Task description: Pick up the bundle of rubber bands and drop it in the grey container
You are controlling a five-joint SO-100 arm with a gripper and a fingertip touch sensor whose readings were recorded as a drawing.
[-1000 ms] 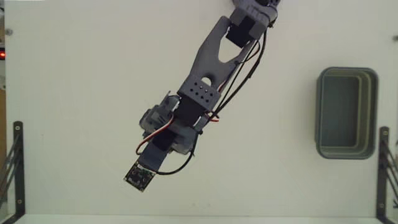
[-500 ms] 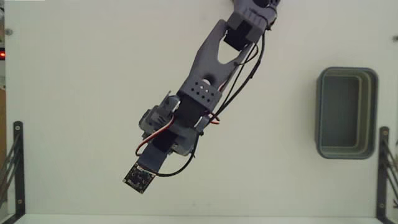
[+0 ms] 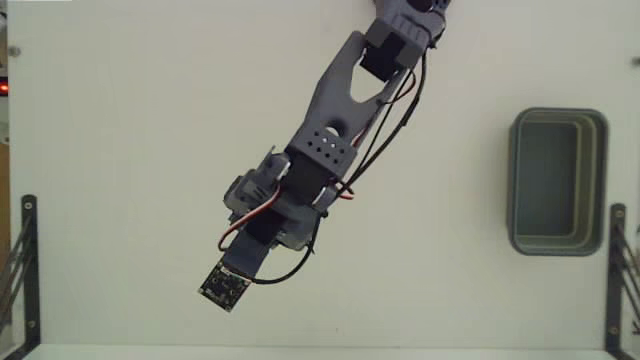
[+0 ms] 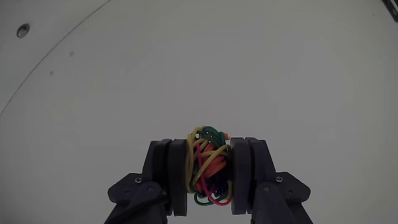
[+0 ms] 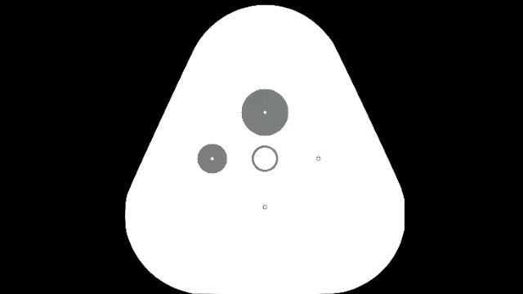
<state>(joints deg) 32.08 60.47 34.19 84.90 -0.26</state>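
Note:
In the wrist view my gripper (image 4: 209,152) is shut on the bundle of rubber bands (image 4: 208,167), a small tangle of yellow, red, green and orange strands squeezed between the two dark pads (image 4: 179,174). Whether it touches the white table below cannot be told. In the fixed view the arm (image 3: 325,150) reaches from the top centre toward the lower left. Its wrist, which carries a black circuit board (image 3: 224,286), hides the fingers and the bundle. The grey container (image 3: 596,180) stands far off at the right edge, with nothing inside it.
Black metal brackets (image 3: 22,260) stand at the lower left and lower right (image 3: 618,270) table edges. The white table (image 3: 120,150) shows bare surface between the arm and the container. A small screw hole (image 4: 23,30) marks the table in the wrist view.

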